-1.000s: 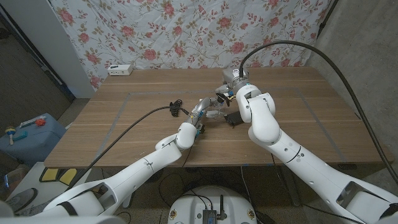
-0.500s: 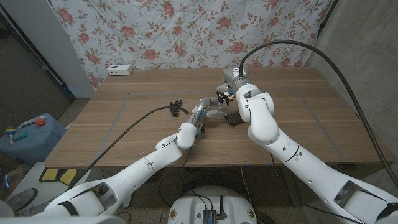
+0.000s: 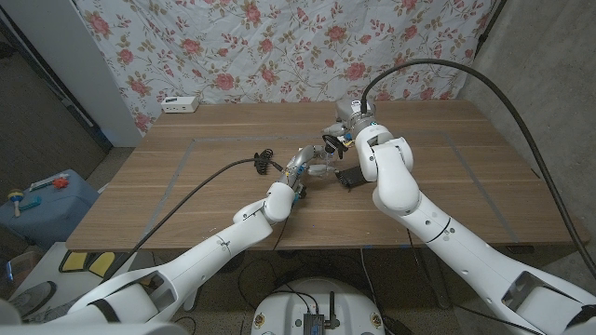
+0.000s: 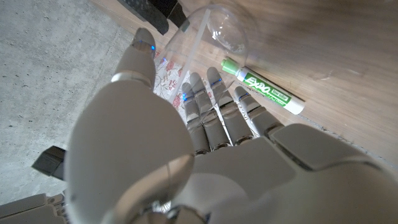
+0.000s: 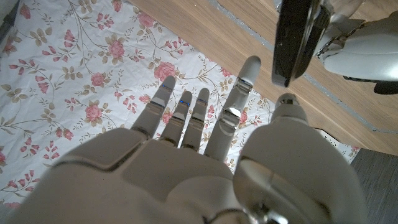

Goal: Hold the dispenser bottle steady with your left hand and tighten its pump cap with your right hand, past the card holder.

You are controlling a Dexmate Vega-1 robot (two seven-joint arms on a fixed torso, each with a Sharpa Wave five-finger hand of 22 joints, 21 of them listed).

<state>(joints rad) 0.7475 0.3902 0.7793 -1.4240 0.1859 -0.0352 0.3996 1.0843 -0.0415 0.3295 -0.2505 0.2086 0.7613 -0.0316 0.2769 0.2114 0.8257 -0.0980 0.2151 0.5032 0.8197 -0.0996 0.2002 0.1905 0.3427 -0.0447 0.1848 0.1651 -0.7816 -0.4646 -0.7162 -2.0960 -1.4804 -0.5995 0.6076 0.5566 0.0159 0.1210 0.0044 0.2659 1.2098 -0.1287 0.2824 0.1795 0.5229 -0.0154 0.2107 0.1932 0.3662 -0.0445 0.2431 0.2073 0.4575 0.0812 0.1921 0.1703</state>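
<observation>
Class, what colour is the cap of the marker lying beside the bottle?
Green: the marker has a green cap, clearest in the left wrist view.

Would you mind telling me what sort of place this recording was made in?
Probably a makeshift robot test room: a floral cloth backdrop hangs behind the plain wooden table, bare grey concrete wall stands to the side, and thick black cables run to the arms.

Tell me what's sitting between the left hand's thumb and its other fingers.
The clear dispenser bottle, in the left wrist view: the left hand grips it. A green marker lies beside it on the table.
</observation>
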